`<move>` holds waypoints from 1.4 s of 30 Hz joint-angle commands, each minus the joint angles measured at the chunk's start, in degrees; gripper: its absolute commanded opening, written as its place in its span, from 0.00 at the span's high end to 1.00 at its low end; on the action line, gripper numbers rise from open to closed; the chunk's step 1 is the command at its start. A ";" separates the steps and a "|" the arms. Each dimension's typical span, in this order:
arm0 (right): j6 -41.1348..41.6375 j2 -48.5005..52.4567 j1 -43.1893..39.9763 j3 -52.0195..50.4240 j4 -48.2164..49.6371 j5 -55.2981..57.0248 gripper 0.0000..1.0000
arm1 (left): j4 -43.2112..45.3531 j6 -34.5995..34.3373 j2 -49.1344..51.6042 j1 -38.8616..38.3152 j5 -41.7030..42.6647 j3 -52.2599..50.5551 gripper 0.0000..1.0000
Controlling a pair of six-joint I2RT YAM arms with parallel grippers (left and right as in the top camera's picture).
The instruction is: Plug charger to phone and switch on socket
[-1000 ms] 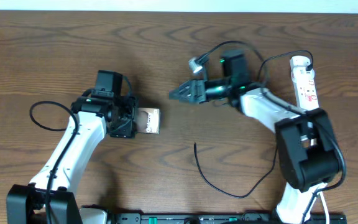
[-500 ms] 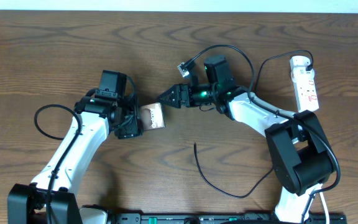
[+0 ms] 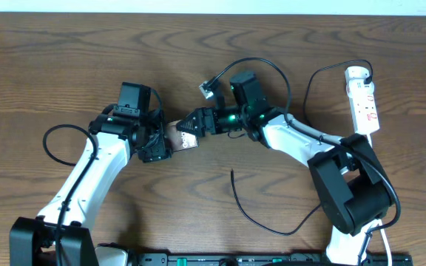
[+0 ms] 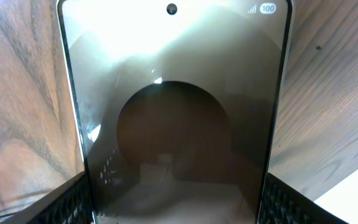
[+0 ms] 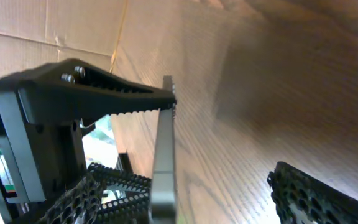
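I found the pinch point mid-table: the phone (image 3: 187, 140), clamped in the left gripper (image 3: 170, 144), stood just ahead of the right gripper (image 3: 186, 124), whose jaws were spread wide with the phone's edge showing in the gap. The charger (image 3: 266, 223) lay looped on the wood near the right arm (image 3: 302, 140), in the way of a low sweep there. The socket (image 3: 364, 100) sat well apart at the right. I had bare table (image 3: 58, 52) along the far side.
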 commanded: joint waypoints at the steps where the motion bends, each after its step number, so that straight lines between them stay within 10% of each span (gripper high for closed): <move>1: 0.48 -0.07 1.40 0.74 -0.11 0.28 0.14 | 0.92 -1.07 0.33 -0.63 1.42 -0.17 0.93; 16: 0.52 -0.07 4.63 0.74 -0.15 2.69 0.28 | 3.65 -4.59 0.33 -4.85 1.38 -0.17 0.93; 28: 0.52 -0.07 4.83 0.74 -0.17 2.75 0.85 | 3.65 -4.57 0.33 -4.85 1.38 -0.17 0.93; 42: 0.50 -0.07 4.79 0.74 -0.15 2.75 0.99 | 3.63 -4.26 0.33 -4.85 1.38 -0.17 0.93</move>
